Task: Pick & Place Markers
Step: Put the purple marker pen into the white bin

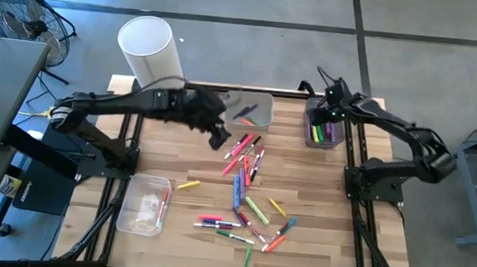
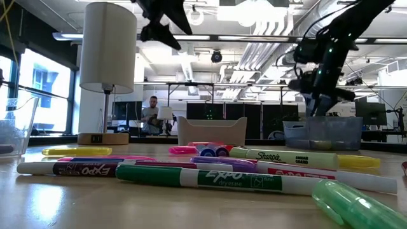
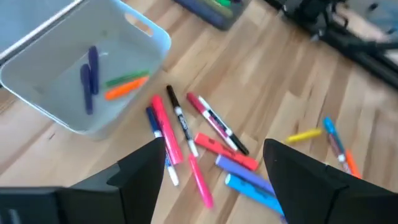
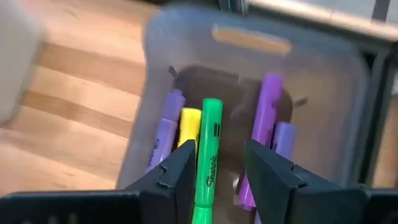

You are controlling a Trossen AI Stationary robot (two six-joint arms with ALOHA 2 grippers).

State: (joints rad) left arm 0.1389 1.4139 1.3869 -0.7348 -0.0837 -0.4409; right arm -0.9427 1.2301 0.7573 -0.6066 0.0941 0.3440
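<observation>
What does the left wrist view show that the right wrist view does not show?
Only the left wrist view shows loose markers on the wooden table, a bin holding purple, green and orange markers, and the open left hand. Only the right wrist view shows the right hand above a green marker over a second bin. Both show a clear bin on wood.

Table (image 1: 319, 191): pale wood planks, matt, visible grain. Markers (image 1: 246, 194): smooth glossy plastic barrels, some with printed labels. Bins (image 3: 43, 81): translucent plastic, smooth, faintly frosted. Right gripper (image 4: 217, 168) and left gripper (image 3: 214, 168): dark matt fingers. Lamp shade (image 2: 109, 48): off-white, matt.
</observation>
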